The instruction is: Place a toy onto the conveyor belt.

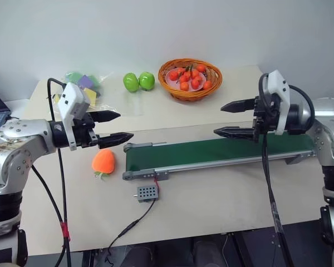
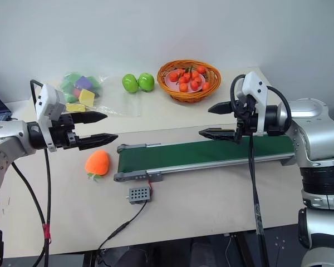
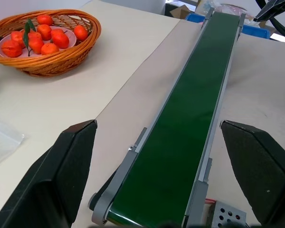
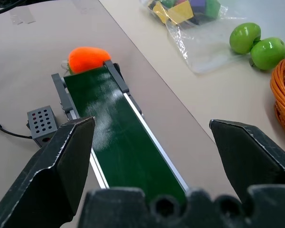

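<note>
Left gripper (image 1: 114, 127) hangs spread and empty well above the table near the toy (image 1: 103, 161); right gripper (image 1: 234, 119) hovers spread over the belt (image 1: 211, 151). No grasp is made yet, so the reach is the step in hand. Lying on the table (image 1: 211, 206) just beside the belt's left end, the toy likely calls for the left gripper to drop and pinch it, then lift it rightward onto the belt.

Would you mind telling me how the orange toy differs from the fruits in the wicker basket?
The toy is one large, fuzzy, cone-shaped piece; the fruits are several small, smooth, round ones. The toy lies on the table beside the conveyor belt; the fruits sit in the wicker basket. Both are orange with green leaves.
</note>
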